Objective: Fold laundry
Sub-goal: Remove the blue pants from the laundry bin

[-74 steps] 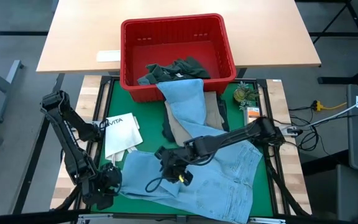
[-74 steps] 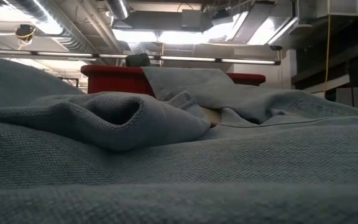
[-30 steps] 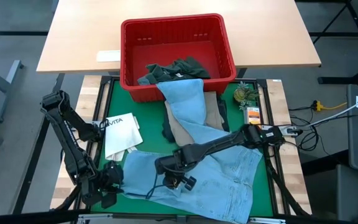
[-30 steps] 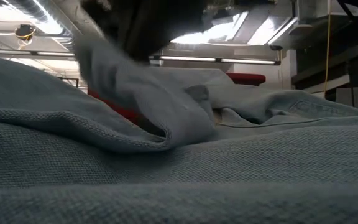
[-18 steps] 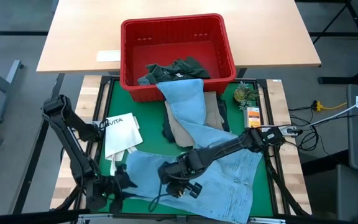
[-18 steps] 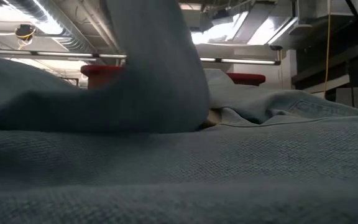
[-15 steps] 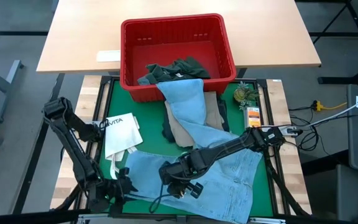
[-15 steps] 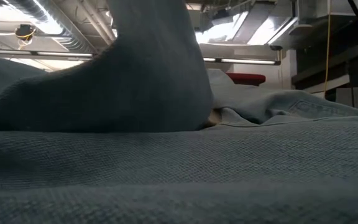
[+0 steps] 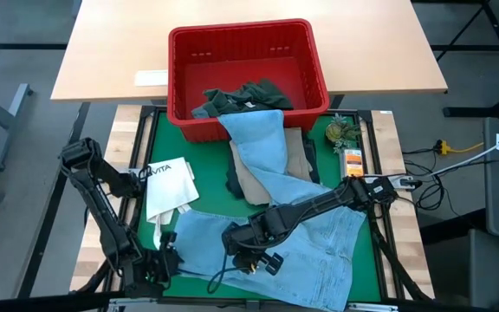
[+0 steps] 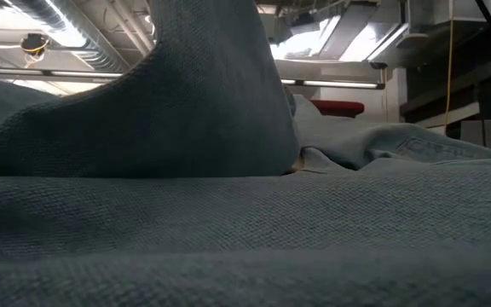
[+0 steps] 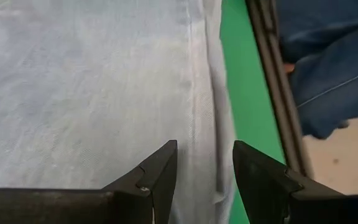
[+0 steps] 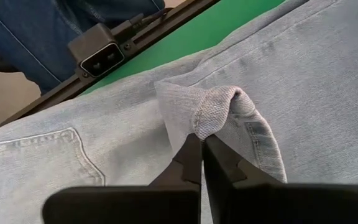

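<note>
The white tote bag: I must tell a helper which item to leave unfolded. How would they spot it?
On the green mat in front of the red basket, look left. The white tote bag lies flat beside the pale blue jeans; alone there it is white with black lettering.

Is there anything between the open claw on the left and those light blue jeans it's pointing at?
Nothing visible. The left gripper hangs open over the hem edge of the light blue jeans, with only bare denim ahead. The right gripper is shut on a fold of the same jeans.
</note>
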You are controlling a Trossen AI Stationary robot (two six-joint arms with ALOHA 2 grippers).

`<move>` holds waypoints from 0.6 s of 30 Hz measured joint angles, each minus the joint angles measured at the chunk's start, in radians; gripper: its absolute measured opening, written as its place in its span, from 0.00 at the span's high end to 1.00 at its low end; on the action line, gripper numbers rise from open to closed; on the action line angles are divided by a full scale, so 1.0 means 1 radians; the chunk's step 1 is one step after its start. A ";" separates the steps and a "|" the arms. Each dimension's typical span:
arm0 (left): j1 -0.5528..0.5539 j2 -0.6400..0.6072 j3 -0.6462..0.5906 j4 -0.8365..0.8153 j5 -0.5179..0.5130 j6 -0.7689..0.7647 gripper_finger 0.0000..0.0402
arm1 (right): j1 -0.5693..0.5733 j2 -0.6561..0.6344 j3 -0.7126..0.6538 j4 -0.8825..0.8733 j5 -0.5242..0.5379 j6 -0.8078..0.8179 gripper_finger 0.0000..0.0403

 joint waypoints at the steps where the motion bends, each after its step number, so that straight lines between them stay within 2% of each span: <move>1: -0.002 0.000 0.000 -0.012 0.000 0.006 0.63 | 0.000 0.000 0.000 0.000 -0.001 0.000 1.00; 13: -0.012 0.000 0.000 -0.207 0.030 0.017 0.63 | 0.000 0.002 0.000 0.000 -0.008 0.002 1.00; 18: -0.013 0.000 0.000 -0.224 0.061 -0.038 0.70 | 0.000 0.002 0.000 -0.002 -0.009 0.023 1.00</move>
